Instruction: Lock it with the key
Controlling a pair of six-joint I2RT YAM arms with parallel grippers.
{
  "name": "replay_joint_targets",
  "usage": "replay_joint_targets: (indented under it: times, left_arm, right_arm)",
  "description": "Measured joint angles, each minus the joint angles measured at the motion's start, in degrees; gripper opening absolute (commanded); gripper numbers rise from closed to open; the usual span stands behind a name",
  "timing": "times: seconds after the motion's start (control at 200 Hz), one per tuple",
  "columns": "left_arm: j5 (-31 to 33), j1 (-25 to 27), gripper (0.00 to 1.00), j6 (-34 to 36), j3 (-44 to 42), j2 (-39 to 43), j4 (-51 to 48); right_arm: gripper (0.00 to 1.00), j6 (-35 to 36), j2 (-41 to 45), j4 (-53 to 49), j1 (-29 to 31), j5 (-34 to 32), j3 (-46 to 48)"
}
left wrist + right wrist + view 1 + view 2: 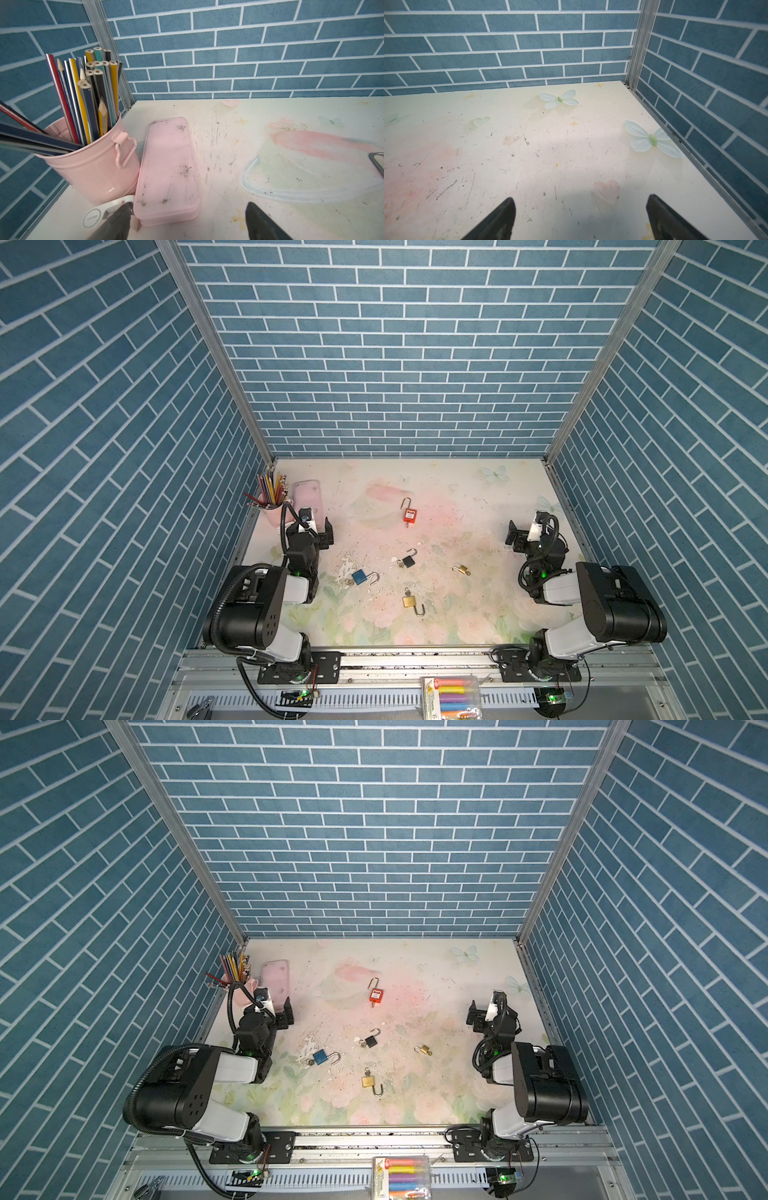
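Several padlocks lie on the table with their shackles open, seen in both top views: a red one (409,514) at the back, a black one (409,561) in the middle, a blue one (360,576), a large brass one (410,601) and a small brass one (461,570). A key seems to sit in each; the blue lock's key ring (347,581) shows beside it. My left gripper (320,531) hovers open at the left, well apart from the locks. My right gripper (519,533) hovers open at the right. Both hold nothing (189,214) (579,207).
A pink bucket of pencils (93,166) and a flat pink case (166,166) stand just ahead of the left gripper, with a white round item (95,216) beside them. The red lock's shackle (377,162) shows at the view's edge. A marker box (455,697) lies on the front rail.
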State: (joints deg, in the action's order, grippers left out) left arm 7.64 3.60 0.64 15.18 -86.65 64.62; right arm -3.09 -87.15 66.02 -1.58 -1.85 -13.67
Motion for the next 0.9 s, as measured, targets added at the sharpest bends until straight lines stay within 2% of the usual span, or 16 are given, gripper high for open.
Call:
replay_joint_targets:
  times: [0.675,0.9]
  left_arm:
    - [-2.8,-1.1,0.87,-0.5,-0.1,0.0,0.9]
    - [-2.4,-0.8,0.87,-0.4,0.8,6.2,-4.9]
  right_arm:
    - [0.99,0.0,0.3,1.1,0.0,0.0,0.5]
    - [0.99,0.1,9.9,-4.2,-0.1,0.2,0.6]
